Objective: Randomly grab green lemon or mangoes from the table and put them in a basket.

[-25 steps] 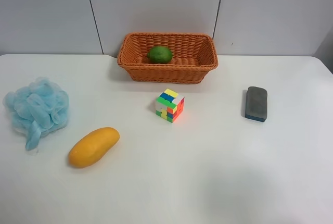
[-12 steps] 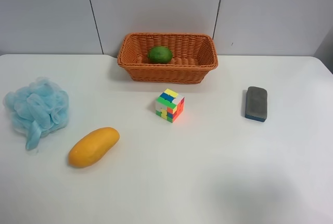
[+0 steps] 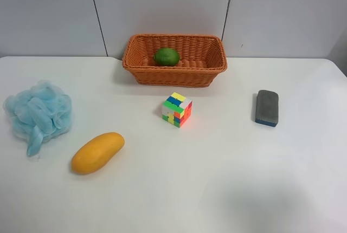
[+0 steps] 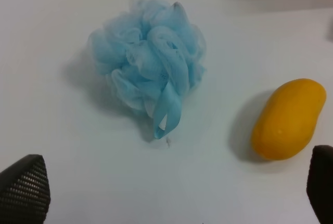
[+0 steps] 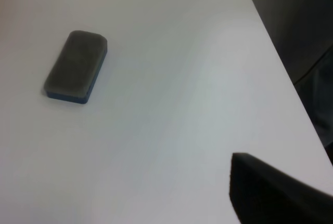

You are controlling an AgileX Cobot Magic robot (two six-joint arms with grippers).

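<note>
The green lemon (image 3: 166,56) lies inside the orange-brown wicker basket (image 3: 174,74) at the back of the white table (image 3: 227,179). The yellow-orange mango (image 3: 97,152) lies on the table at the front left of the exterior high view, and also shows in the left wrist view (image 4: 289,119). My left gripper (image 4: 171,193) is open and empty above the table, with the mango just off one fingertip (image 4: 322,182). Of my right gripper only one dark fingertip (image 5: 265,187) shows, above bare table. No arm shows in the exterior high view.
A light blue mesh bath sponge (image 3: 38,114) lies beside the mango, and shows in the left wrist view (image 4: 148,65). A multicoloured puzzle cube (image 3: 177,109) stands in front of the basket. A grey eraser block (image 3: 267,107) lies to the right, also in the right wrist view (image 5: 76,65), well in from the table edge (image 5: 281,62).
</note>
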